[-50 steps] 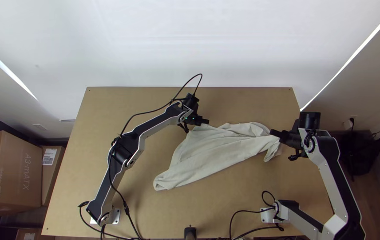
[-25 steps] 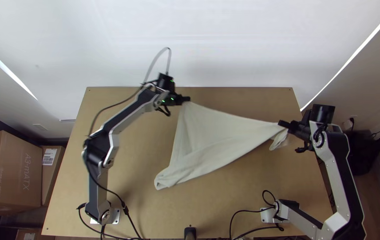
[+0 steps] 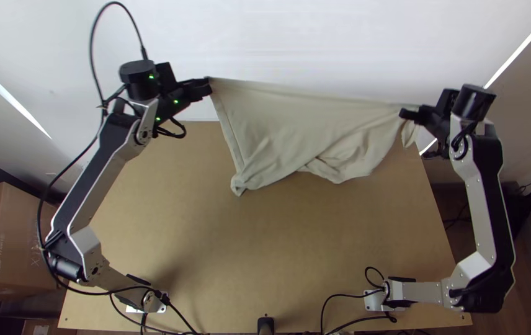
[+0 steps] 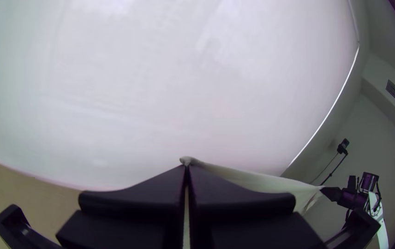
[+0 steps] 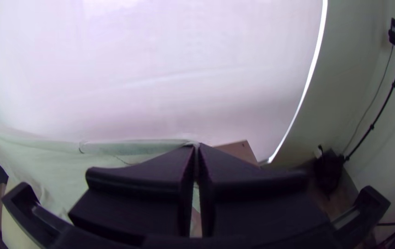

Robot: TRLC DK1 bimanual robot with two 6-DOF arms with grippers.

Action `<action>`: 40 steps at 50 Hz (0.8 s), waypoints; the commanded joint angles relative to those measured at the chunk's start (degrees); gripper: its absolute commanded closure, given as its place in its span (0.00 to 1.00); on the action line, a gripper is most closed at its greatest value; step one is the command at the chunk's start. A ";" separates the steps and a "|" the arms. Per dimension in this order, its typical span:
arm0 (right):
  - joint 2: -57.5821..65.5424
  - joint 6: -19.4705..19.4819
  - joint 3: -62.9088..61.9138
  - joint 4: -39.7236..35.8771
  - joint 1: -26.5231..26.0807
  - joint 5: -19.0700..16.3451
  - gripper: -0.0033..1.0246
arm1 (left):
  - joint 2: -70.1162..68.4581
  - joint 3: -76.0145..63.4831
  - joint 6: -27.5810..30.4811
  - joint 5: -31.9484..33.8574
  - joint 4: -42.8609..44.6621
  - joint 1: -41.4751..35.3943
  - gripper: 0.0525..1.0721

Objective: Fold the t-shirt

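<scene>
The pale t-shirt (image 3: 303,127) hangs stretched between both grippers above the far part of the table, its lower edge bunched and folded. In the top view my left gripper (image 3: 206,88) is shut on its upper left corner; my right gripper (image 3: 407,115) is shut on the upper right corner, with a short flap hanging beside it. In the left wrist view the left gripper (image 4: 186,168) pinches a tip of cloth (image 4: 262,182). In the right wrist view the right gripper (image 5: 196,146) pinches the end of a taut cloth edge (image 5: 137,146).
The wooden table (image 3: 278,248) lies below, with a small black device (image 3: 265,325) at its near edge. Cables run beside both arm bases. A white wall covering (image 3: 315,43) stands behind the table. A cardboard box (image 3: 11,242) is at the left.
Both grippers have moved up the picture with the shirt, the left one also well to the left. The shirt's top edge has gone from slack to taut, and its near corner has shifted toward the far side.
</scene>
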 commanded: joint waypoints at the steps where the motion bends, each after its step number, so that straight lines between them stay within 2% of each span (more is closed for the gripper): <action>1: 3.28 -1.29 8.68 1.63 0.98 1.21 0.98 | -3.91 -0.47 1.11 -2.85 1.60 2.83 0.97; 10: 4.52 -1.20 17.56 5.50 2.82 0.95 0.98 | -10.32 -3.10 2.78 -3.82 3.35 3.88 0.97; 17: 1.09 -1.11 20.28 9.72 3.09 -0.72 0.98 | -15.24 -5.30 3.84 -4.79 5.11 4.50 0.97; 27: -7.61 -1.37 16.06 11.92 2.56 -1.51 0.98 | -22.71 -6.79 7.71 -7.33 5.11 4.58 0.97; 35: -18.42 -4.27 9.30 11.92 2.21 -2.22 0.98 | -29.74 -8.99 11.40 -8.30 5.20 4.67 0.97; 40: -25.72 -5.50 3.58 13.41 2.30 -2.66 0.98 | -34.49 -10.92 11.75 -8.39 5.29 5.11 0.97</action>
